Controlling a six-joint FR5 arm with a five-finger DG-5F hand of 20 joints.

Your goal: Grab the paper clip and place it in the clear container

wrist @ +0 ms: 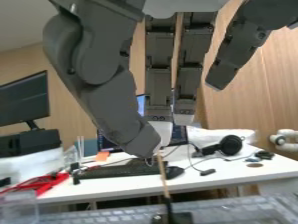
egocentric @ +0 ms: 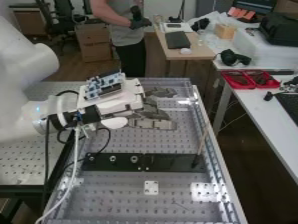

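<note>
White desk (wrist: 266,167) beyond the bench, with a black keyboard (wrist: 123,170), black headphones (wrist: 231,145) and red trays (egocentric: 250,79) on it. Grey perforated metal bench top (egocentric: 126,187) has a long black plate (egocentric: 166,161) lying across it, a small white square plate (egocentric: 151,187) on the near side of that. Thin wooden stick (egocentric: 202,141) with a black base, tilted, at the black plate's right end. Dark grey robotic hand (egocentric: 154,108) is above the bench beyond the black plate, pointing to high view's right, open wide, fingers straight and spread, thumb apart at the side. Clear plastic container (wrist: 18,207) by the bench's far end, partly cut off in wrist view; contents can't be told. Paper clip: can't tell where it is. Faint thin line (egocentric: 180,205) on the near part of the bench top, too small to say if that's it.
</note>
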